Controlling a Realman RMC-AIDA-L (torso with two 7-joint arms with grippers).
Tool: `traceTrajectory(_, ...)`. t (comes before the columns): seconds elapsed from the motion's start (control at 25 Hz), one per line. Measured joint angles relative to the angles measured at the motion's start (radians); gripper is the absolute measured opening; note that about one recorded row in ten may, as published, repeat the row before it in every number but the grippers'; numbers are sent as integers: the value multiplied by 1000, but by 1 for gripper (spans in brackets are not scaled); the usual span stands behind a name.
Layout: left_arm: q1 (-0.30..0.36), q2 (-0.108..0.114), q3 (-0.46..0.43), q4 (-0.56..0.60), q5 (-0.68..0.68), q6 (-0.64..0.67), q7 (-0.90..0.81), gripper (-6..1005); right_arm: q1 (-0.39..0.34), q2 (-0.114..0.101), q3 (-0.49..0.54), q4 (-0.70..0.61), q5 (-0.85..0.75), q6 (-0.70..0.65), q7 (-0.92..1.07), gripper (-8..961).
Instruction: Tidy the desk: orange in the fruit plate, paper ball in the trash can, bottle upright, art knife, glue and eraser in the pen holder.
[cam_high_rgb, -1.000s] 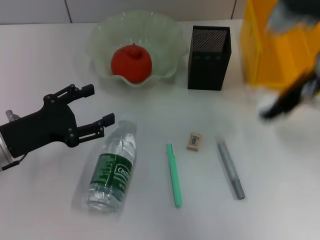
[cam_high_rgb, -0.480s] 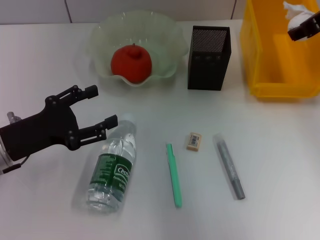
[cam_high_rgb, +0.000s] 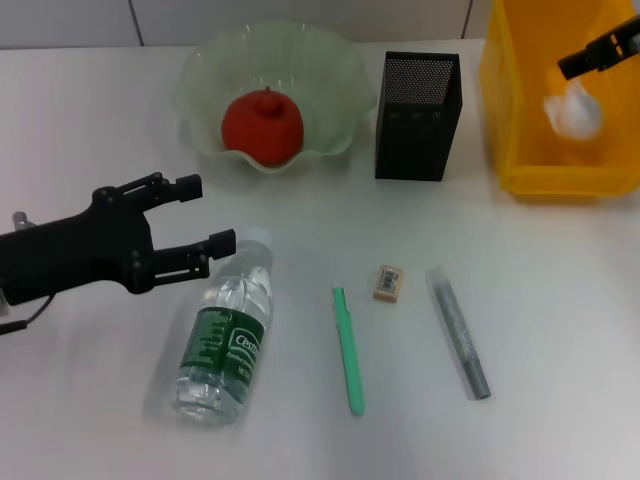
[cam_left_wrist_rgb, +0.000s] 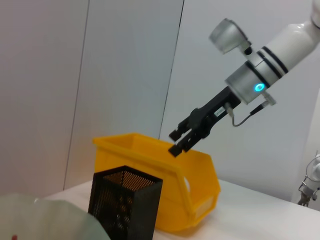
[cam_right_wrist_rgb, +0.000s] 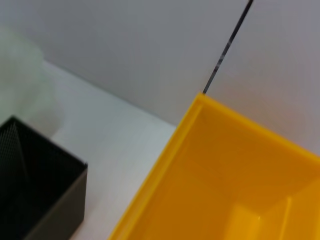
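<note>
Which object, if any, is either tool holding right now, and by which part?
Nothing is held. The right tool hangs open above the trash can, with the paper ball loose below it. The left tool is open beside the bottle.

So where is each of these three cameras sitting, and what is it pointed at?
Head view: above the desk, looking down; left gripper open beside the lying bottle, right gripper over the trash can.
Left wrist view: on the left arm, facing across at the pen holder, trash can and right gripper.
Right wrist view: on the right arm, looking into the trash can; nothing of the robot shows.
All share trash can and pen holder.
</note>
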Motion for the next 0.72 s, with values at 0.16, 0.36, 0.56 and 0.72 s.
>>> traceTrajectory(0.16,16,-2,19,75,-3,-9,-94,859,-68,9,20,-105,109,-15,-38,790)
traceTrajectory(0.36,84,-1,124,299,4,-108,-399,860,-289,11,12,-241,553,-91,-309,811)
traceTrajectory(0.56,186,6,335,603,105,-273,-710,860,-496,15,-13,-181,930,-156,-680,812)
traceTrajectory(0.72,206,4,542,878,396,-331,-1123,860,-591,15,-15,-13,1092,-191,-975,813)
